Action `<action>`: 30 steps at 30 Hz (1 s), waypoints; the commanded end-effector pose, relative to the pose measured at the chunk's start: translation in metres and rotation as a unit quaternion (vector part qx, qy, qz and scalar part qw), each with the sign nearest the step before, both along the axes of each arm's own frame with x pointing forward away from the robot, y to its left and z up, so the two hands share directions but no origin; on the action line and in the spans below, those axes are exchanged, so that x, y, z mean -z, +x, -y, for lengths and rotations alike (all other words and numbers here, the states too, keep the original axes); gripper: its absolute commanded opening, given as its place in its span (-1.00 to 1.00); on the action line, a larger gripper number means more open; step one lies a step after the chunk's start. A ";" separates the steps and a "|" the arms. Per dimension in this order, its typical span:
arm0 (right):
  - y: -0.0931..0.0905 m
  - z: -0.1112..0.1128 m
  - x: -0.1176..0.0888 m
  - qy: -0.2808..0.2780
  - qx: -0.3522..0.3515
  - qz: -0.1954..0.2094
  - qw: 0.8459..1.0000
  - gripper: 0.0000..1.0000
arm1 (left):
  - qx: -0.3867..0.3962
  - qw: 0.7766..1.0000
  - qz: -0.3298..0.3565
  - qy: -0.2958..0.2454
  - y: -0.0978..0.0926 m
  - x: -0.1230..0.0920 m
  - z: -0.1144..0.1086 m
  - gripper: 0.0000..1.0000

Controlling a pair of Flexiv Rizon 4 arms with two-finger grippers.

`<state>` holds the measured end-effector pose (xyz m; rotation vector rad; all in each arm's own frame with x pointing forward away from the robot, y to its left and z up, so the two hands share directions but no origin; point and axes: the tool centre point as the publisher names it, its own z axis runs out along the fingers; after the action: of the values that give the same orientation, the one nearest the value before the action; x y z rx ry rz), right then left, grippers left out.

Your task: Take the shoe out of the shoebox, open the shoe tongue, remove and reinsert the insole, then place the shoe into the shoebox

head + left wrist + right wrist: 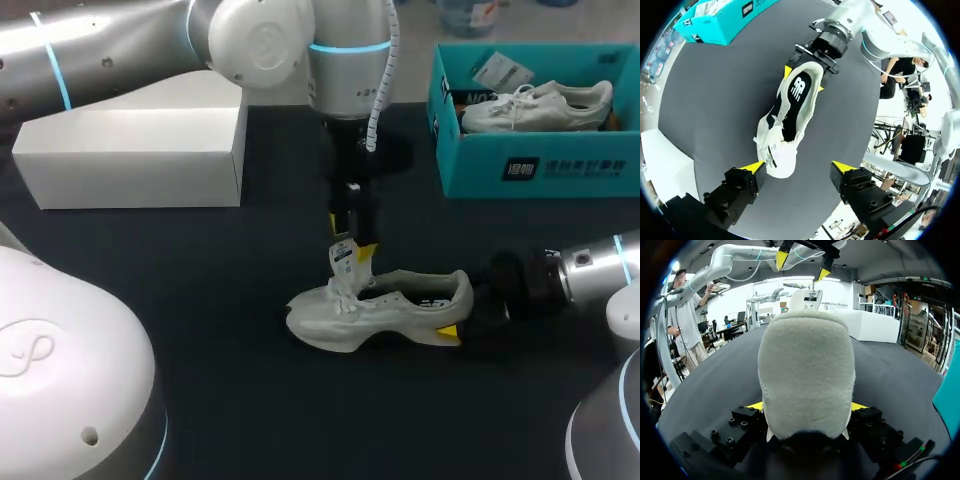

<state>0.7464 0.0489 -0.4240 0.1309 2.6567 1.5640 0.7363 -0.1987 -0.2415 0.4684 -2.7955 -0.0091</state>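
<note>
A white shoe point(385, 310) lies on the black table, toe to the left. From the right, my right gripper point(455, 322) is shut on its heel. In the right wrist view the heel point(807, 375) fills the gap, with a yellow tip against each side. My left gripper point(352, 245) hangs straight down over the raised tongue point(343, 258). The left wrist view shows it open, and the tongue point(780, 160) stands between the fingers, close to one yellow tip point(754, 167) and far from the other. The insole point(800, 90) lies inside the shoe.
The teal shoebox point(540, 165) stands at the back right with a second white shoe point(540, 105) in it. A white box point(140, 150) sits at the back left. My left arm crosses above it.
</note>
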 end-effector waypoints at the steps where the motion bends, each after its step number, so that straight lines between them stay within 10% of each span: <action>1: 0.000 0.000 0.000 -0.002 0.000 0.000 1.000 -1.00 | 0.086 0.995 0.032 -0.047 -0.007 -0.004 0.006 -1.00; 19: 0.000 0.000 0.000 -0.002 0.000 0.000 1.000 -1.00 | 0.102 0.993 0.044 -0.047 -0.009 -0.012 0.014 -1.00; 30: 0.000 0.000 0.000 -0.002 0.000 0.000 1.000 -1.00 | 0.186 0.973 0.085 -0.106 -0.001 0.008 0.057 -1.00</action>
<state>0.7464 0.0489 -0.4240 0.1308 2.6566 1.5641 0.7360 -0.2467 -0.2426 -0.0999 -2.9571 0.2582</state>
